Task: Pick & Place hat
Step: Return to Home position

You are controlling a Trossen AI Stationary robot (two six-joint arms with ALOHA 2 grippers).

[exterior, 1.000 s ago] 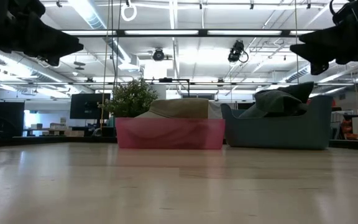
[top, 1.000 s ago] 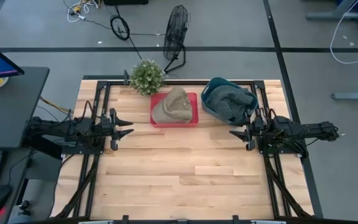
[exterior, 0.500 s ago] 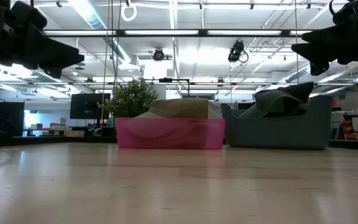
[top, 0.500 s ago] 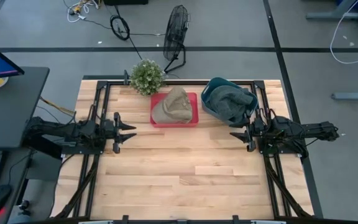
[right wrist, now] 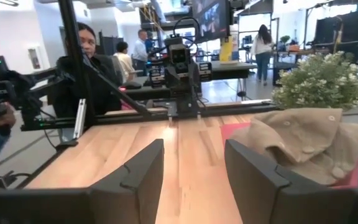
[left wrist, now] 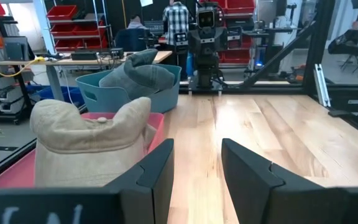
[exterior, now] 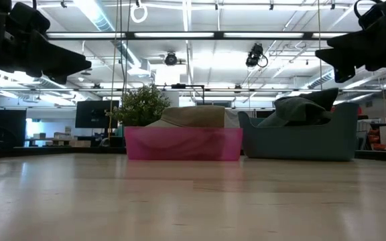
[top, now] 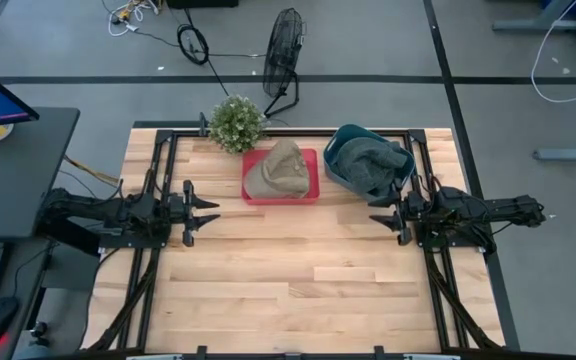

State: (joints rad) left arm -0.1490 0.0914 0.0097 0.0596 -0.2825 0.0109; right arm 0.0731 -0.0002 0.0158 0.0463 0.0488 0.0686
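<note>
High view: left claw (top: pixel 213 210) and right claw (top: pixel 374 216), released and empty, are best retracted slowly, level above the desk (top: pixel 298 270).

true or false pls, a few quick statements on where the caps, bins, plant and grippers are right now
1. The tan fabric cap lies in the red plastic bin. True.
2. The blue plastic bin is empty. False: dark grey caps fill it.
3. The left gripper and the right gripper are both open and hold nothing. True.
4. The green potted plant stands between the two bins. False: it stands by the red bin's far left corner, away from the blue bin.
5. A cap lies loose on the wooden table. False: every cap in view is in a bin.
</note>
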